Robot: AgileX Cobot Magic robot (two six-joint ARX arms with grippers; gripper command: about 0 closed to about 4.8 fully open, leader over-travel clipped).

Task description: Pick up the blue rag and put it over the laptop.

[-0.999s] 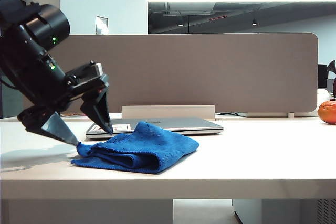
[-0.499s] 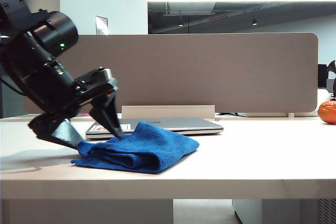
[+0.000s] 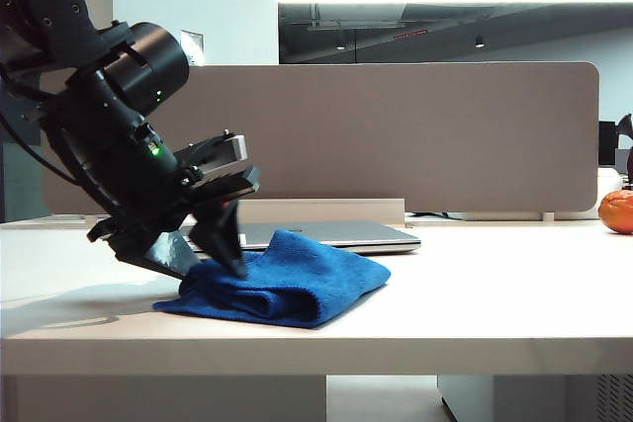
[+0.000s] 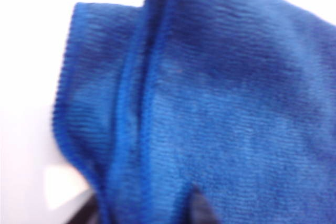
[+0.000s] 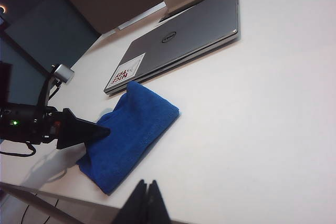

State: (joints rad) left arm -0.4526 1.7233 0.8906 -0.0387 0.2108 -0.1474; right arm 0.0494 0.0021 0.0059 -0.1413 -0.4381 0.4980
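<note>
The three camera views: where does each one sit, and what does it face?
Exterior view: low at the table edge, facing the folded bright blue microfibre rag; left tool on it.
Left wrist view: close over the rag, fingertips showing.
Right wrist view: raised, facing the closed thin silver-grey laptop; right tool shut.
All share the rag.

The blue rag (image 3: 287, 289) is lying folded and rumpled on the white table, its stitched edges showing, just in front of the laptop (image 5: 184, 40). The thin silver-grey laptop is sitting closed and flat, bearing 1 white sticker with red marks at a corner.
</note>
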